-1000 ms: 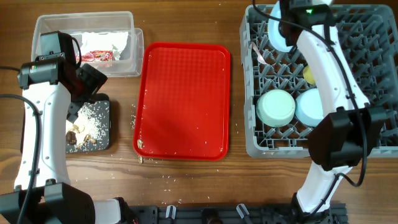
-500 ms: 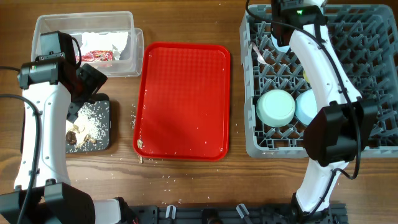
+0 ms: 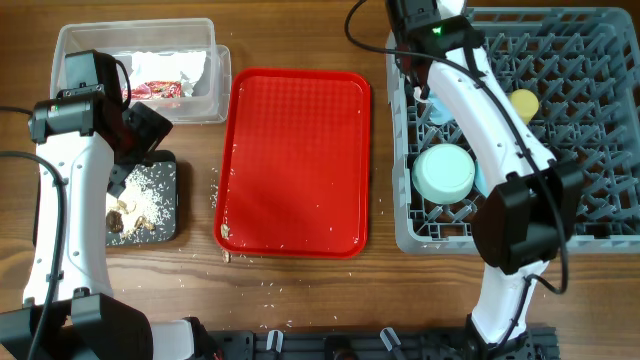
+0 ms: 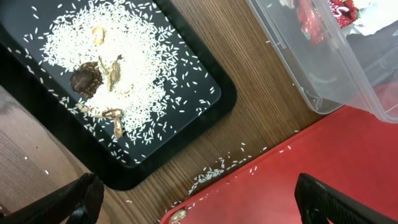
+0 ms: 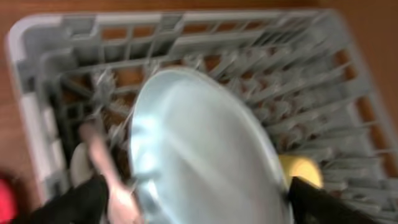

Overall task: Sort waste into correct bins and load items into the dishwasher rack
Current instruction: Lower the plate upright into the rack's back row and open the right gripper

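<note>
Hovering spread and empty, your right gripper (image 5: pixel 199 202) hangs above the plate (image 5: pixel 199 143), standing on edge among pegs of the rack (image 5: pixel 186 18) near the far right corner of the table (image 3: pixel 300 290); rise straight up so you don't tip it. Your left gripper (image 4: pixel 205 199) is spread, empty too.

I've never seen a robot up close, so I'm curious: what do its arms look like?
Both the left arm and right arm are white tubular links joined by black joints, with thin black cables looping alongside. A small green light glows on the right one. Each ends in two black fingers.
</note>
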Tool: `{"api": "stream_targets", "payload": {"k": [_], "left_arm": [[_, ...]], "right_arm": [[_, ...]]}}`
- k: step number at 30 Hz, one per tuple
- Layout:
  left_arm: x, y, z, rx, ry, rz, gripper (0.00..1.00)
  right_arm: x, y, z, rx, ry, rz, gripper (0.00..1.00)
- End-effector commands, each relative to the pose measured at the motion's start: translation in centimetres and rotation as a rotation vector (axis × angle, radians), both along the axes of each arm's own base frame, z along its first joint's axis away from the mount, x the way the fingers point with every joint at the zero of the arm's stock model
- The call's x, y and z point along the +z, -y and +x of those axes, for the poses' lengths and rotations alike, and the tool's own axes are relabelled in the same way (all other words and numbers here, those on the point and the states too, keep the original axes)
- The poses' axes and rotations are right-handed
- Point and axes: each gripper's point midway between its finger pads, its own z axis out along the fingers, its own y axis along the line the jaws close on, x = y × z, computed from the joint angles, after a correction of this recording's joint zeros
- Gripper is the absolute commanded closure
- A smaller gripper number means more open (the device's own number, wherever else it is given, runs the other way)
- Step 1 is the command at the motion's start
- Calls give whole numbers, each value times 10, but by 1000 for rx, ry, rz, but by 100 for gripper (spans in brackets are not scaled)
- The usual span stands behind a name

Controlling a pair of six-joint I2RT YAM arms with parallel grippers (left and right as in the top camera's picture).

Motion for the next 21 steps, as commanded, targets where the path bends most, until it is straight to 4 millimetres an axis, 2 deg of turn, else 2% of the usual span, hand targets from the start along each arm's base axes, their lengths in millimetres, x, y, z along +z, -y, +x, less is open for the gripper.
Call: {"api": "stream_targets", "payload": {"k": [1,4,7,12,15,18,21], "left_arm": [[3,-3,1,9,11,10,0],[3,-3,1,9,11,10,0],[3,-3,1,9,11,10,0],[3,-3,1,9,11,10,0],[3,-3,1,9,11,10,0],[3,-3,1,9,11,10,0],[3,-3,1,9,11,10,0]], "right_arm": [[70,-26,-28,69,123,291,0],[112,-30,-64,117,152,386,0],[131,-28,-115,151,96,446,0],[135,-27,-170,226,59,508,0],[126,-17,-204,229,62,511,0],[119,-11,-248,263,84,557,0],[118,-24,-286,354,86,678,0]]}}
